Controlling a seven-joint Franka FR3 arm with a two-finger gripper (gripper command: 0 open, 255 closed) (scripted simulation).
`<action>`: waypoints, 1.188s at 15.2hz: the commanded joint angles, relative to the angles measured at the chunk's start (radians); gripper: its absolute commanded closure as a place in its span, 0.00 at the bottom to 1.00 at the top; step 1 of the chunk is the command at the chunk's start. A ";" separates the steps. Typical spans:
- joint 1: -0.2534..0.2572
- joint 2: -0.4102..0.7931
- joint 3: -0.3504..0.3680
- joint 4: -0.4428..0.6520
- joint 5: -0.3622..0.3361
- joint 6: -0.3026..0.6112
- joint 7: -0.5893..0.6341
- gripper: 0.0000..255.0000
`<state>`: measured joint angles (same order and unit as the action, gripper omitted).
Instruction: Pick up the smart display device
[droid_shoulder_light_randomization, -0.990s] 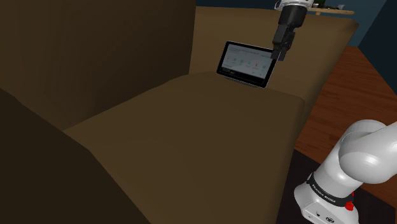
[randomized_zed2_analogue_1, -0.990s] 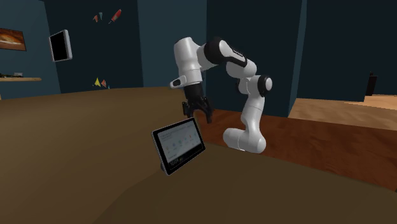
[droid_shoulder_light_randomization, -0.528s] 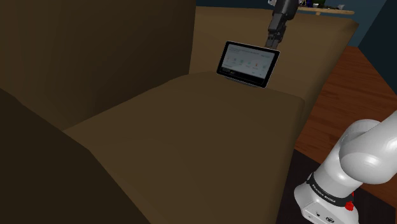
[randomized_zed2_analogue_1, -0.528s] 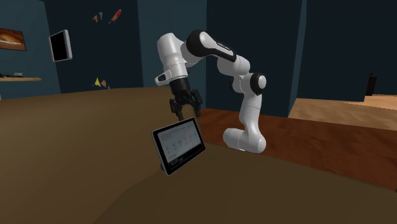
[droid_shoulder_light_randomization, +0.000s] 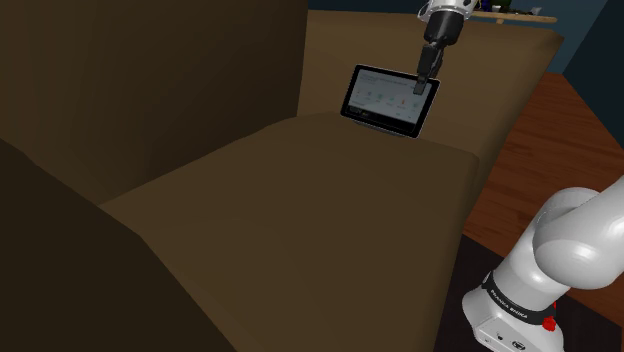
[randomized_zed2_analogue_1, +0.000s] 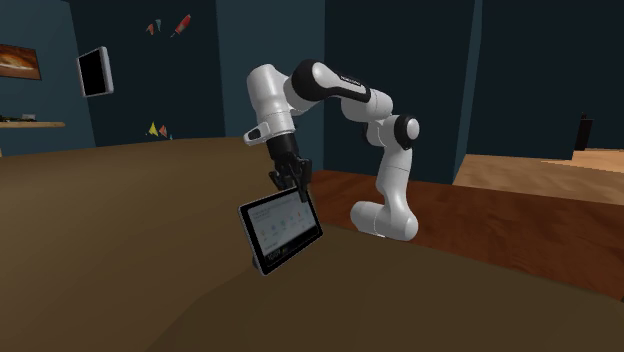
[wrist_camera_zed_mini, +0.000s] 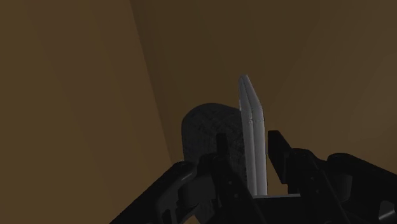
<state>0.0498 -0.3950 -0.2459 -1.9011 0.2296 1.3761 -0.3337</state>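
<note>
The claw (droid_shoulder_light_randomization: 420, 86) is dropping onto the top edge of the smart display (droid_shoulder_light_randomization: 386, 101), where half a second ago it was hanging clear above that edge and, a second ago, was sitting off beside the right end. In the wrist view the claw (wrist_camera_zed_mini: 248, 145) is now straddling the thin panel (wrist_camera_zed_mini: 252, 127), one black finger on each face. The fingers are standing apart, with a sliver of gap showing beside the panel, so nothing is being squeezed yet.

The display itself is not budging. It is standing tilted back on its rounded grey base (wrist_camera_zed_mini: 207, 127) at the far end of the brown sofa seat (droid_shoulder_light_randomization: 300, 220), close to the sofa arm (droid_shoulder_light_randomization: 400, 40) behind it.

From the second exterior view the claw (randomized_zed2_analogue_1: 297, 186) is biting over the upper right corner of the display (randomized_zed2_analogue_1: 282, 228). I am judging the approach finished: closing and lifting come next, and a corner grip may let it swing.
</note>
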 joint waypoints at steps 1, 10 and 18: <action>0.000 -0.001 0.000 -0.001 0.000 0.001 0.000 1.00; 0.002 0.009 -0.001 0.033 0.003 -0.024 0.005 1.00; 0.008 0.054 -0.010 0.186 0.017 -0.130 0.028 1.00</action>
<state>0.0567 -0.3435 -0.2571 -1.7321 0.2437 1.2584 -0.3120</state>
